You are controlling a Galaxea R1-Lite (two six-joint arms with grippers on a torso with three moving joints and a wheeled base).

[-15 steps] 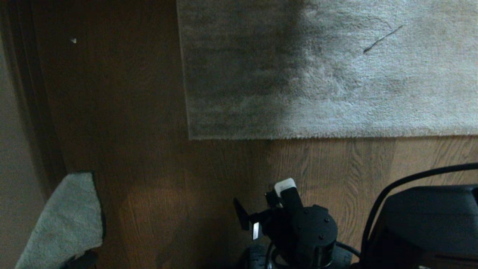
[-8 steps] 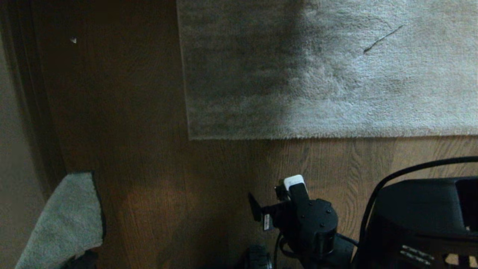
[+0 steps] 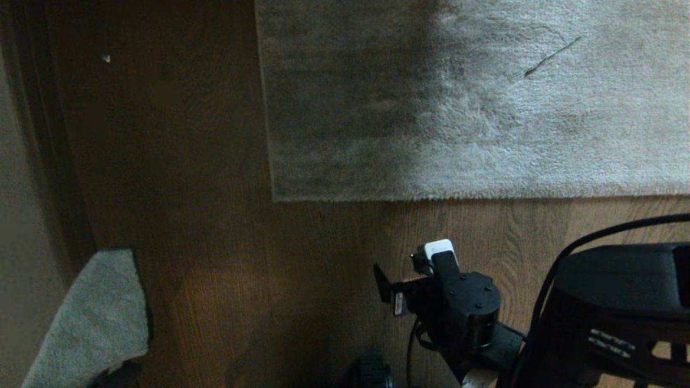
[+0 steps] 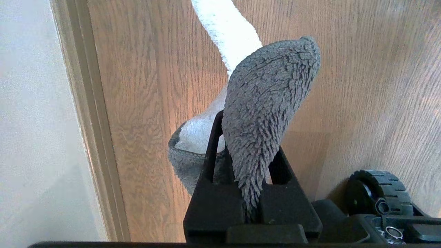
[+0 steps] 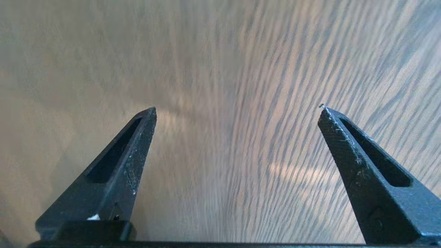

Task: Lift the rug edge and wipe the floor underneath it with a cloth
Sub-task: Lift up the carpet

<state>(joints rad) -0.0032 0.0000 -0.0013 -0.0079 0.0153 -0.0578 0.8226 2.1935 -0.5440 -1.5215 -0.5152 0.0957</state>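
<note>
Head view: from above, looking forward and down on the floor (image 3: 226,231) and the rug edge (image 3: 463,197) lying farther ahead. Left wrist view: from behind the left gripper (image 4: 253,193), close over the cloth (image 4: 268,103), facing floor beside a pale baseboard (image 4: 88,113); cloth and planks shared with the head view's lower left corner. Right wrist view: from behind the right gripper (image 5: 237,110), very near, facing only bare planks, shared with the head view.
</note>
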